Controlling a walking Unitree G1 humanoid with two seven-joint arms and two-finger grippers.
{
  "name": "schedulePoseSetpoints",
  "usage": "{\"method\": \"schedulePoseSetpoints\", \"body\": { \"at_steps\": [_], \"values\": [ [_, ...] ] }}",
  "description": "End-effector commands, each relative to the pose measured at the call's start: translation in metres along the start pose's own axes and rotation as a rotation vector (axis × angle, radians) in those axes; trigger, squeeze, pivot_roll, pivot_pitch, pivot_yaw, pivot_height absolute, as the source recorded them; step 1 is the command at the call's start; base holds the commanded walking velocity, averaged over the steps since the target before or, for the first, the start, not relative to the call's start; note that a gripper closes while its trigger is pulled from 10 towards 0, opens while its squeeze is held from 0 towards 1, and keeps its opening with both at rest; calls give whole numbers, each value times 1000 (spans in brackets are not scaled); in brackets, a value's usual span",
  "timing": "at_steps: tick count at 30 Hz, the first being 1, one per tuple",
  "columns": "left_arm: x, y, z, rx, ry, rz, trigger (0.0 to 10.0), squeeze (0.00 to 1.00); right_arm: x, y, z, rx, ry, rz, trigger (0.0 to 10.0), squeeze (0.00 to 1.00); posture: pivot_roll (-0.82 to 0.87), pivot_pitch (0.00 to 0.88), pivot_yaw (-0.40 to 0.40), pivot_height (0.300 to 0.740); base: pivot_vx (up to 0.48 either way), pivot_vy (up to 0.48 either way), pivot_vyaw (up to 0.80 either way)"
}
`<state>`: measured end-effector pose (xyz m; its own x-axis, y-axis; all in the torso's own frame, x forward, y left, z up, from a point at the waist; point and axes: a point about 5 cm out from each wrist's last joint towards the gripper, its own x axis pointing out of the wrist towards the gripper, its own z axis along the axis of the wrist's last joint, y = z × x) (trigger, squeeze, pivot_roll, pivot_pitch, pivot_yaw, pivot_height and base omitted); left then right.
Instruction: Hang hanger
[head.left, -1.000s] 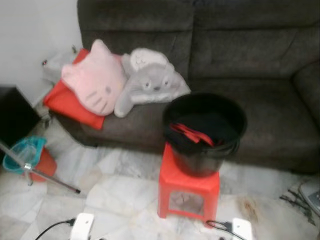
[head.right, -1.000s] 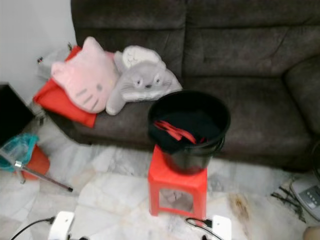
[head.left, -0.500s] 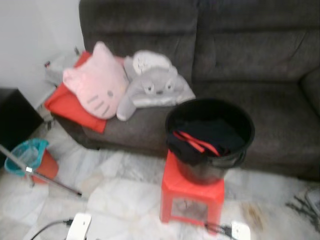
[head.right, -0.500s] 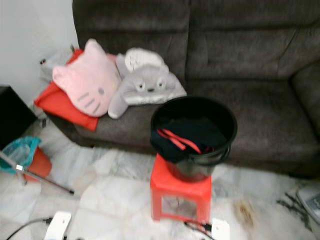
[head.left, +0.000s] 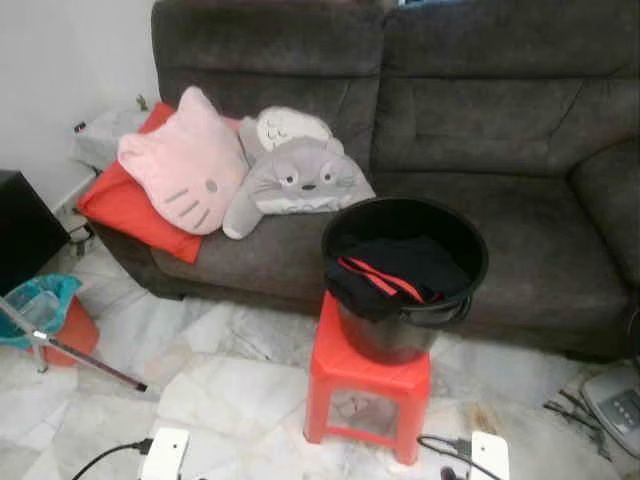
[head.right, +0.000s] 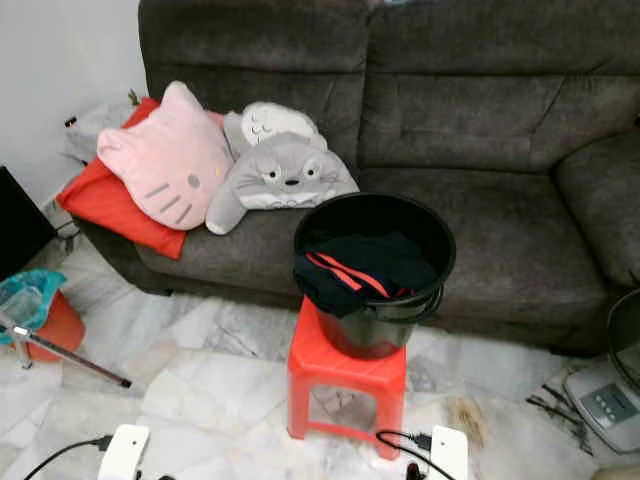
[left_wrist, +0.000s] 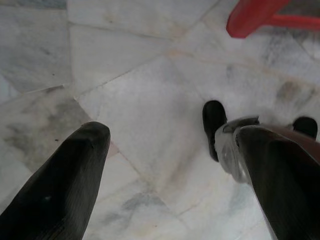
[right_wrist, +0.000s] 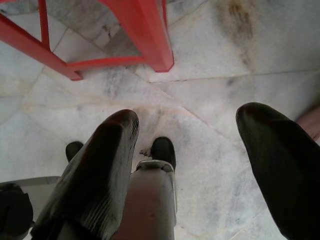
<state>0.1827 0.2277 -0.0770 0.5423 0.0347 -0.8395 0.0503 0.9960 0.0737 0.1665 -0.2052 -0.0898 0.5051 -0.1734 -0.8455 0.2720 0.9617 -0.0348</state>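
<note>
Left eye view: red hanger (head.left: 385, 279) lies on dark clothes in the bucket (head.left: 404, 212) on the stool (head.left: 367, 368), at 12 o'clock.
Wrist views: left gripper (left_wrist: 175, 165) and right gripper (right_wrist: 187, 150) hang spread wide over floor tiles; step closer before reaching for it.

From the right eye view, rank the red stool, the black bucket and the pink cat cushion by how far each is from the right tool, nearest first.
The right tool hangs low over the marble floor beside the stool's leg.
1. Red stool: on the floor, just ahead.
2. Black bucket: on top of the stool, clothes inside.
3. Pink cat cushion: on the sofa's left end, farthest.
</note>
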Motion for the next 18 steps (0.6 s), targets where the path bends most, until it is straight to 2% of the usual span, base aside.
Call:
{"method": "schedulePoseSetpoints", "body": {
  "at_steps": [1,9,18],
  "values": [
    [-1,4,-4,-15,19,18,10000,0,-1,-1,-6,5,18,-1,10000,0,-5,0,61,732,0,0,0],
    [-1,-1,-11,-12,31,9,10000,0,-2,-10,-13,-3,37,-28,10000,0,-46,0,47,732,0,0,0],
    [-1,-9,-16,-49,31,15,10000,0,-3,-20,-16,-36,54,-42,10000,0,1,0,-33,732,0,0,0]
  ]
}}
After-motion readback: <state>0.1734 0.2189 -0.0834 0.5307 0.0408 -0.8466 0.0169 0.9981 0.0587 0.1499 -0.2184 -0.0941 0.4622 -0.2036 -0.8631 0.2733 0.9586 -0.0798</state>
